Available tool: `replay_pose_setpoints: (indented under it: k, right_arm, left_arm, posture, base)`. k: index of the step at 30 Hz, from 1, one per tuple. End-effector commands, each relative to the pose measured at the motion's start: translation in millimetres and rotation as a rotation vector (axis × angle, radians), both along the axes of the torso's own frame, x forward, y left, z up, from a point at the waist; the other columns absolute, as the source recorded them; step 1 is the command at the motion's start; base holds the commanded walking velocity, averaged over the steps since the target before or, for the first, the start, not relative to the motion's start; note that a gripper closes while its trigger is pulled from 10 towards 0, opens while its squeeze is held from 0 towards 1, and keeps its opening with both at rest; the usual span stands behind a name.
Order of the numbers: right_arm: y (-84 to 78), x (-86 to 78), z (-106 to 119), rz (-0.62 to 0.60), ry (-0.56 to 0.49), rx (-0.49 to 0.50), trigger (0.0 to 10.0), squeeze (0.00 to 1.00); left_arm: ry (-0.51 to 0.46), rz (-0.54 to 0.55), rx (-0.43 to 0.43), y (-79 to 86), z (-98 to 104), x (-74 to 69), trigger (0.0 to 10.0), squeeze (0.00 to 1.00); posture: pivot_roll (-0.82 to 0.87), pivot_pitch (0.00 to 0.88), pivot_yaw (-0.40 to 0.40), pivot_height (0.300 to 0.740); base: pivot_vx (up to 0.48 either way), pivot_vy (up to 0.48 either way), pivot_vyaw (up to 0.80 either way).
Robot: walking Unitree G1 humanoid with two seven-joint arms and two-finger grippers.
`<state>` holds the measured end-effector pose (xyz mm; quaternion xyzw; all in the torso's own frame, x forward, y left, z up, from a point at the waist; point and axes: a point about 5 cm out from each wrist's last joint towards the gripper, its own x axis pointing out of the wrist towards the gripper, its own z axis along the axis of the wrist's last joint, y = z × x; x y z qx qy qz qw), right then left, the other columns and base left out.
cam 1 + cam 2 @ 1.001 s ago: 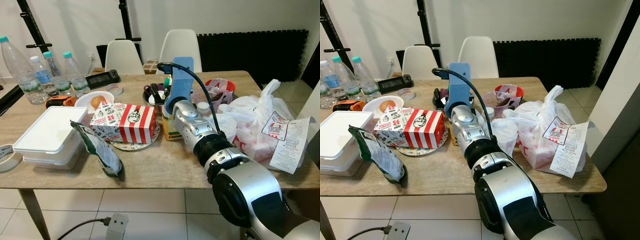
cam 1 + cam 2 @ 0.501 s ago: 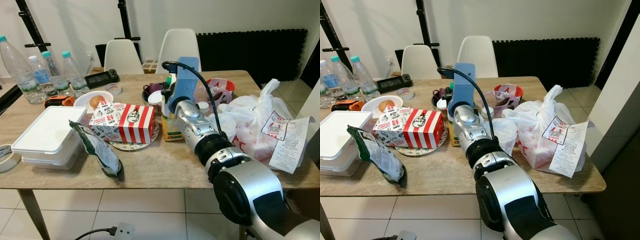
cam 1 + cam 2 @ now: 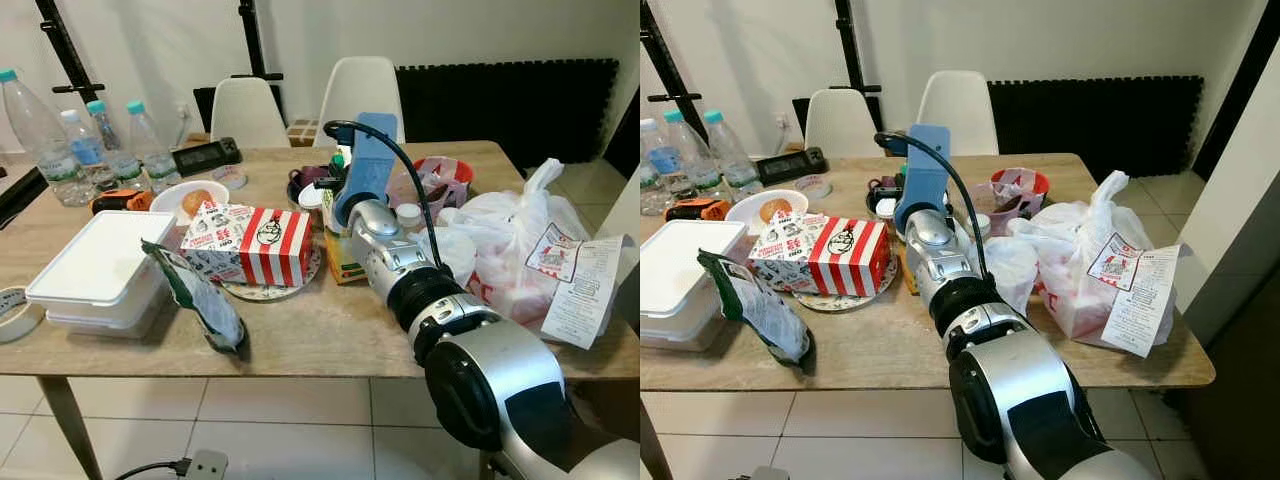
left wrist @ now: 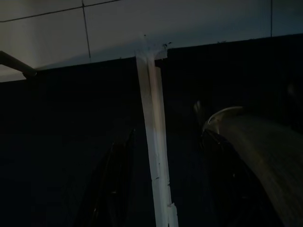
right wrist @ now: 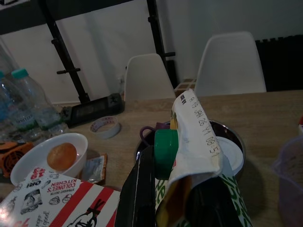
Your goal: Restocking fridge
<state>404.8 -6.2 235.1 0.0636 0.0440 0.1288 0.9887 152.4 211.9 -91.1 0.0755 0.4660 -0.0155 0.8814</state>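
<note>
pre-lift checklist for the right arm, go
1. Right pincer around the carton: ok, the carton top sits inside it.
2. Firm grip: cannot tell, contact is hidden.
3. Green cap on: ok.
4. Carton upright: ok, as far as the arm lets it show.
5. Room around it: not ok, the striped box is close on the robot's left and a dark bowl is just behind.
6. Left arm out of the way: ok, it is nowhere near the carton.
</note>
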Motion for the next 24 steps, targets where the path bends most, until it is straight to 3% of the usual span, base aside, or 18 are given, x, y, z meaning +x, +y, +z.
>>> replay_pose_setpoints:
  k: [1,2,4,5,6,7,14,15,16,17,18,20,21,22,23,24]
  right_arm:
    - [3.9,-0.3,5,0.020,-0.007,0.028,2.3,0.00]
    - [1.5,1.6,13,0.034,-0.024,0.070,6.4,0.00]
    - [0.5,2.3,16,0.040,-0.031,0.083,6.4,0.00]
    - [-0.8,3.1,19,0.044,-0.037,0.094,7.2,0.00]
    - [-1.6,3.5,21,0.047,-0.041,0.100,9.5,0.00]
    - [-5.2,5.1,27,0.059,-0.056,0.112,10.0,0.00]
    - [-28.1,12.2,55,0.111,-0.127,0.147,10.0,0.00]
    - [-37.0,13.8,64,0.121,-0.154,0.146,10.0,0.00]
    - [-47.7,15.0,74,0.139,-0.184,0.137,9.3,0.00]
    - [-47.7,15.0,74,0.139,-0.184,0.137,9.3,0.00]
    - [-56.3,15.2,82,0.158,-0.205,0.135,4.9,0.00]
    - [-71.5,13.0,94,0.229,-0.215,0.155,4.3,0.00]
    - [-71.5,13.0,94,0.229,-0.215,0.155,4.3,0.00]
    - [-79.4,10.6,98,0.269,-0.215,0.175,2.9,0.00]
    - [-79.4,10.6,98,0.269,-0.215,0.175,2.9,0.00]
    - [-85.2,8.2,100,0.300,-0.215,0.190,2.0,0.00]
  left_arm:
    - [0.004,-0.011,-0.015,-16.4,-2,1.5,10.0,0.00]
    - [-0.002,-0.021,-0.021,-33.3,-3,7.1,10.0,0.00]
    - [-0.003,-0.024,-0.024,-38.0,-3,8.5,10.0,0.00]
    - [-0.004,-0.026,-0.026,-40.5,-3,9.3,10.0,0.00]
    - [-0.005,-0.026,-0.028,-41.6,-3,9.6,10.0,0.00]
    - [-0.005,-0.029,-0.030,-46.7,-3,9.6,10.0,0.00]
    - [-0.012,-0.037,-0.036,-65.5,-2,13.5,10.0,0.00]
    - [-0.018,-0.042,-0.038,-72.3,-1,17.4,10.0,0.00]
    - [-0.024,-0.047,-0.041,-78.7,1,21.6,10.0,0.00]
    - [-0.024,-0.047,-0.041,-78.7,1,21.6,10.0,0.00]
    - [-0.029,-0.051,-0.042,-82.8,2,24.8,10.0,0.00]
    - [-0.038,-0.057,-0.045,-87.1,5,30.1,10.0,0.00]
    - [-0.038,-0.057,-0.045,-87.1,5,30.1,10.0,0.00]
    - [-0.042,-0.058,-0.044,-87.0,6,32.3,10.0,0.00]
    - [-0.042,-0.058,-0.044,-87.0,6,32.3,10.0,0.00]
    - [-0.045,-0.058,-0.043,-86.3,6,33.5,10.0,0.00]
  posture:
    - [-0.05,0.068,0.008,0.740]
    - [-0.05,0.064,0.006,0.740]
    - [-0.05,0.064,0.006,0.740]
    - [-0.05,0.064,0.006,0.740]
    - [-0.05,0.064,0.006,0.740]
    - [-0.05,0.062,0.006,0.740]
    - [-0.05,0.060,0.013,0.740]
    - [-0.06,0.060,0.015,0.740]
    - [-0.06,0.060,0.015,0.740]
    - [-0.06,0.060,0.015,0.740]
    - [-0.06,0.059,0.020,0.740]
    - [-0.06,0.059,0.020,0.740]
    - [-0.06,0.059,0.020,0.740]
    - [-0.06,0.059,0.020,0.740]
    - [-0.06,0.059,0.020,0.740]
    - [-0.06,0.056,0.028,0.740]
  base:
    - [0.000,0.000,0.00]
    - [0.000,0.000,0.00]
    - [0.000,0.000,0.00]
    - [0.000,0.000,0.00]
    - [0.000,0.000,0.00]
    - [0.000,0.000,0.00]
    - [0.000,0.000,0.00]
    - [0.000,0.000,0.00]
    - [0.000,0.000,0.00]
    - [0.000,0.000,0.00]
    - [0.000,0.000,0.00]
    - [0.000,0.000,0.00]
    - [0.000,0.000,0.00]
    - [0.000,0.000,0.00]
    - [0.000,0.000,0.00]
    - [0.000,0.000,0.00]
